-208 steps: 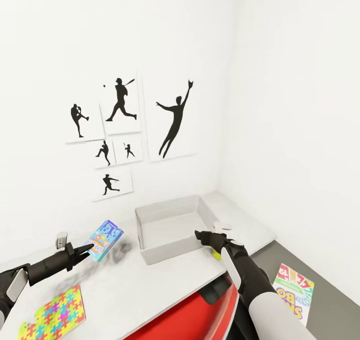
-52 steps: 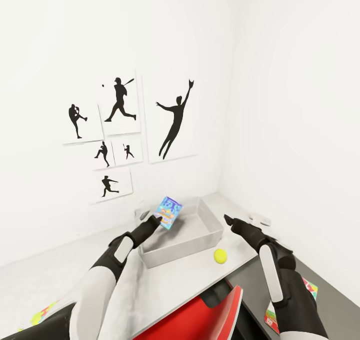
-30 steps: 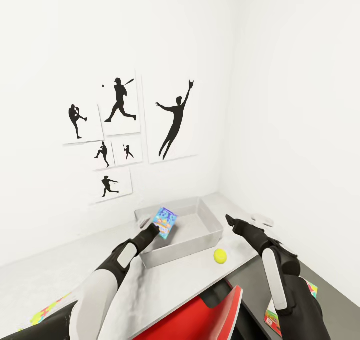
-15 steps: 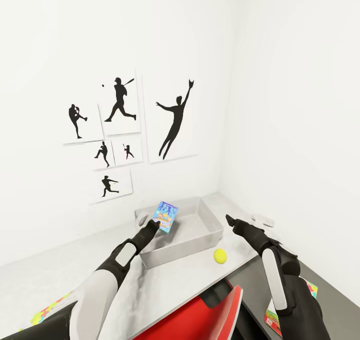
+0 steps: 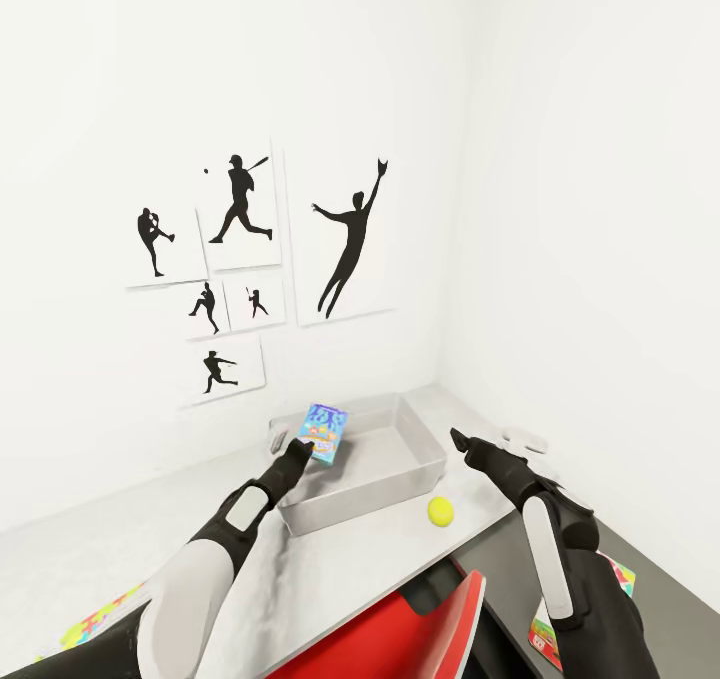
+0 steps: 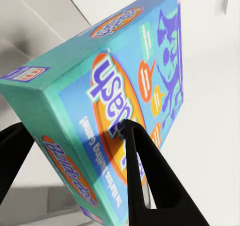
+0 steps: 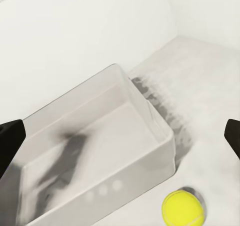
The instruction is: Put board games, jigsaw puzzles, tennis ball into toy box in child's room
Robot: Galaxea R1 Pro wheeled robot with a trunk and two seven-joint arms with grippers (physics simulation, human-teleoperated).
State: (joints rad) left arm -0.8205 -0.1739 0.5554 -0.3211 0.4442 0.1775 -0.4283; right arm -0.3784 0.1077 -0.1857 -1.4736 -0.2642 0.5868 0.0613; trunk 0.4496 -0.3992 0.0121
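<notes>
Board game (image 5: 325, 432) upright, long axis near vertical, pinched in left claw (image 5: 300, 449) over toy box (image 5: 420, 479); right claw (image 5: 458, 439) spread.

Left gripper (image 6: 75, 171): fingers (image 6: 145, 186) cover part of the blue board game (image 6: 115, 101) cover, its lower corner cut by frame edge; print fairly sharp, lettering readable but upside down. In head view the game (image 5: 325, 432) hides part of the toy box (image 5: 420, 474) far wall. Jigsaw puzzle (image 5: 95, 619) at the surface's near left edge mostly hidden behind left arm. Second board game (image 5: 545, 631) on the dark cabinet mostly behind right arm, print too small. Right gripper (image 7: 120, 136): fingertips only, rest cropped.
</notes>
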